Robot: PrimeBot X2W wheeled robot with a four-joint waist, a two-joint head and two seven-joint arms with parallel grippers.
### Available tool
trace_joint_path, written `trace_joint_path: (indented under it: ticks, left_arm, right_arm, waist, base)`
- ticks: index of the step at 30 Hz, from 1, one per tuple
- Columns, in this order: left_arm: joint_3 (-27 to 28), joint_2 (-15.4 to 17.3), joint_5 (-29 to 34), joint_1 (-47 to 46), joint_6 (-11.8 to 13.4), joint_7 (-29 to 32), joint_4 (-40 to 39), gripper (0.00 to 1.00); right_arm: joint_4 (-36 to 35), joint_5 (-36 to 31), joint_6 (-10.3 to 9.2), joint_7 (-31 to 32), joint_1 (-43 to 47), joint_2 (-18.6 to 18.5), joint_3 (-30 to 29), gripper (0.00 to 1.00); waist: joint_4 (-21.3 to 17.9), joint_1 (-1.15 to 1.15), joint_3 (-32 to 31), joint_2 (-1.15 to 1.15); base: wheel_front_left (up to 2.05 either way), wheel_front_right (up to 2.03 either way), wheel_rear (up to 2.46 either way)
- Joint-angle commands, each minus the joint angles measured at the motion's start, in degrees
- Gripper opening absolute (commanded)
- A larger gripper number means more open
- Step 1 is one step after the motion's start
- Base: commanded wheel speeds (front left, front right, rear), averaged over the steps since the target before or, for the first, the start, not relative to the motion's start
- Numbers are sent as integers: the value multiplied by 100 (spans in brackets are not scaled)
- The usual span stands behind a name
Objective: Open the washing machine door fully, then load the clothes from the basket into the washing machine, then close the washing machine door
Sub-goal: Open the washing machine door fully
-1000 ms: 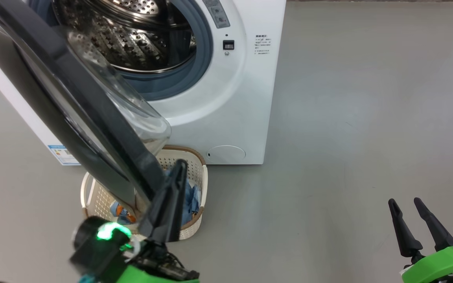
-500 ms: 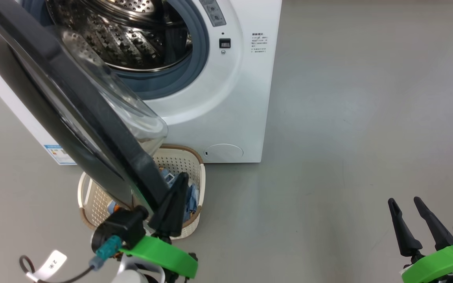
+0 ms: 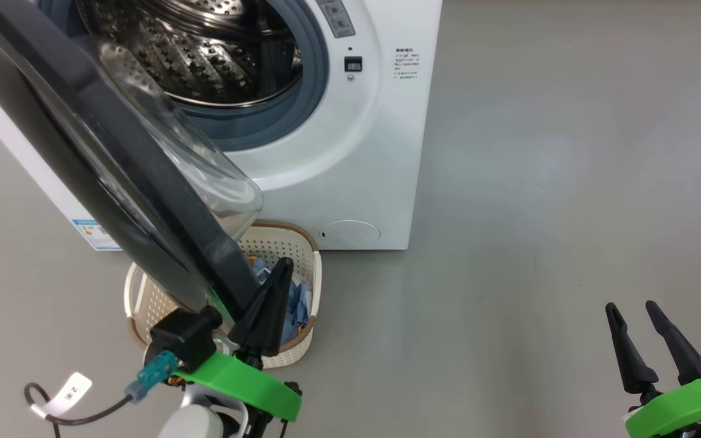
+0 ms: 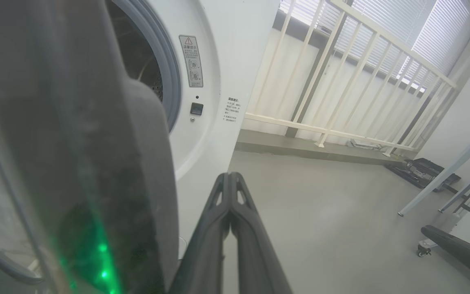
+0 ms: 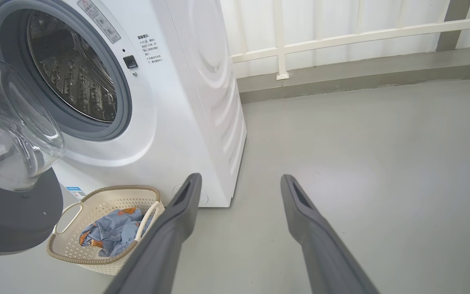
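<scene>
Head view: left gripper [image 3: 282,267], fingers pressed together, sits beside the washing machine door [image 3: 162,207] edge (likely to push it wider) above the basket [image 3: 283,243] of clothes [image 3: 297,307]; right gripper [image 3: 631,306] waits spread.

Clothes [image 5: 112,230] in basket [image 5: 96,264] by washing machine [image 5: 178,102]

Basket [image 5: 96,263] on floor [image 5: 361,143] before washing machine [image 5: 186,102], clothes [image 5: 110,230] in basket, washing machine door [image 3: 119,164] jutting above basket
</scene>
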Motion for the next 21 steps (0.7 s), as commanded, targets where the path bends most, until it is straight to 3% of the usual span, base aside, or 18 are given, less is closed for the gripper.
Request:
trace_joint_path:
  ticks: [1, 21]
  left_arm:
    - [311, 101, -49, -218, 10, -59, -73, 0]
    - [705, 101, 49, 235, 5, -60, -302, 0]
  right_arm:
    - [-151, -65, 9, -69, -68, -124, 75, 100]
    - [-195, -50, 9, -69, -43, -178, 74, 100]
  waist:
    - [37, 0, -5, 0]
    - [597, 0, -48, 0]
  base:
    - [0, 0, 0]
    - [0, 0, 0]
